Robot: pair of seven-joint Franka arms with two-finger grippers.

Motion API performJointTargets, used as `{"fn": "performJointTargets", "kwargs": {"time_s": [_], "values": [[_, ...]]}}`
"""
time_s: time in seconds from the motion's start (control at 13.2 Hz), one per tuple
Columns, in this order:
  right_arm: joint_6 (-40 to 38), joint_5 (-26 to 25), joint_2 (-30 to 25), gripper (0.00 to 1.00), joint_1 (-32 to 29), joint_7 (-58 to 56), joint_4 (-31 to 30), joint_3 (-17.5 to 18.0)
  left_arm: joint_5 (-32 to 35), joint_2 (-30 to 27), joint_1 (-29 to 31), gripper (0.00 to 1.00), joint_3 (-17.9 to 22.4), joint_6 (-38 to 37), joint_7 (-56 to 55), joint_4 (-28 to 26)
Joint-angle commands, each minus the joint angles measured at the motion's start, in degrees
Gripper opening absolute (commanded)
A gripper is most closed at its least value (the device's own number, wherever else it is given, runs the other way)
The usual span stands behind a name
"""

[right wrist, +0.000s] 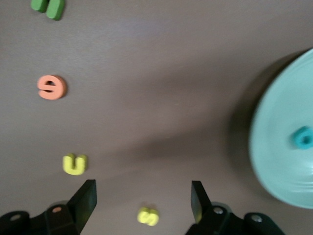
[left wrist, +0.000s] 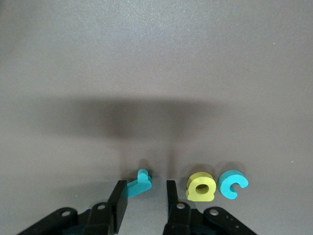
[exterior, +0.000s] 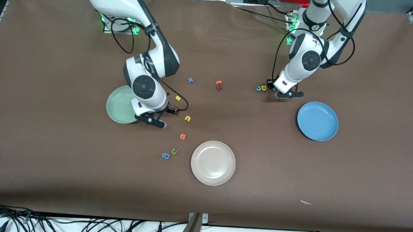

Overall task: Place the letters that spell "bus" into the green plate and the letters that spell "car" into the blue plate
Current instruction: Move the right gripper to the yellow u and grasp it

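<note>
In the left wrist view the thin teal r (left wrist: 140,182) lies on the table between the fingers of my open left gripper (left wrist: 144,196), close against one finger. The yellow a (left wrist: 201,186) and teal c (left wrist: 232,184) lie just beside it. My left gripper (exterior: 289,95) is low beside the blue plate (exterior: 317,121). My right gripper (right wrist: 142,198) is open and hangs over the yellow s (right wrist: 147,216); the yellow u (right wrist: 75,164) lies nearby. The teal b (right wrist: 303,137) lies in the green plate (right wrist: 283,161). In the front view my right gripper (exterior: 154,121) sits at the green plate's (exterior: 118,105) rim.
A beige plate (exterior: 213,162) stands nearer the front camera. An orange letter (exterior: 182,136), an olive u (exterior: 174,151) and a blue a (exterior: 165,156) lie between it and the green plate. A blue x (exterior: 190,80) and orange and red letters (exterior: 219,86) lie mid-table.
</note>
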Motion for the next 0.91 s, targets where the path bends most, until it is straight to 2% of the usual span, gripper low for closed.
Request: {"fn": "performJointTargets", "kwargs": {"time_s": [0.0, 0.45, 0.61, 0.83], "values": [[1.9, 1.8, 3.1, 0.87, 1.0, 3.6, 3.2, -0.4, 2.1, 1.0, 0.5, 0.40, 0.1, -1.0, -0.7, 1.1], [2.6, 1.8, 4.4, 0.84, 1.7, 4.3, 3.3, -0.4, 2.1, 1.5, 0.5, 0.39, 0.2, -1.0, -0.7, 1.2], [5.7, 1.7, 5.6, 0.84, 3.2, 7.6, 3.3, -0.4, 2.1, 1.7, 0.4, 0.39, 0.4, -1.0, -0.7, 1.3], [8.7, 1.8, 7.0, 0.79, 4.2, 10.9, 3.3, -0.4, 2.3, 2.8, 0.4, 0.39, 1.2, -1.0, -0.7, 2.0]]}}
